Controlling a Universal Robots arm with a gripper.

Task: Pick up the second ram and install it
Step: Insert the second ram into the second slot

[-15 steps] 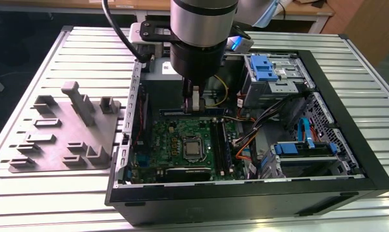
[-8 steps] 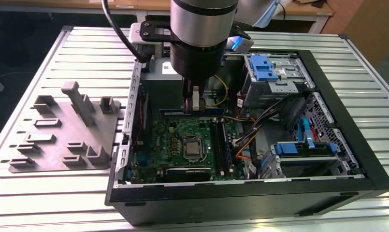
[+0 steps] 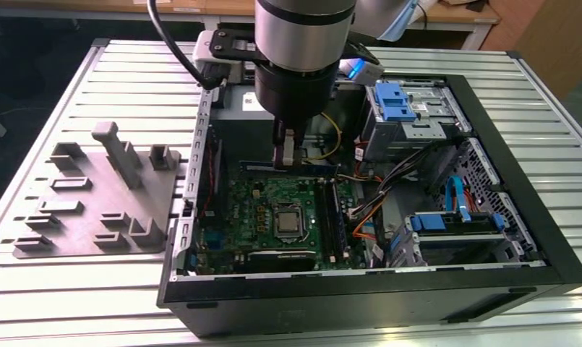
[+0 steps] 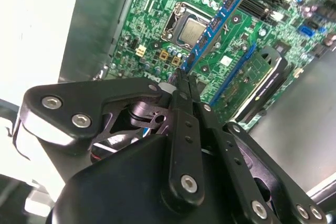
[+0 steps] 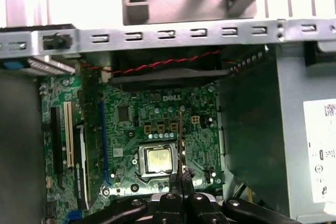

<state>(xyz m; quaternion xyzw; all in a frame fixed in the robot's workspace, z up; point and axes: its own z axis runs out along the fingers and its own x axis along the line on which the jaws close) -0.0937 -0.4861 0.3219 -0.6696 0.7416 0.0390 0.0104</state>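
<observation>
Fingers [image 4: 184,95] pinch the second ram [image 4: 218,22] above the motherboard [image 4: 152,35], so pickup looks done, though the stick is not yet seated in a slot.

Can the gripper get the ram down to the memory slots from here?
Probably yes. The gripper, shut on the second ram, hangs inside the open case above the motherboard; the black slot rails lie uncovered. Cables run close beside them, so that side looks tight.
</observation>
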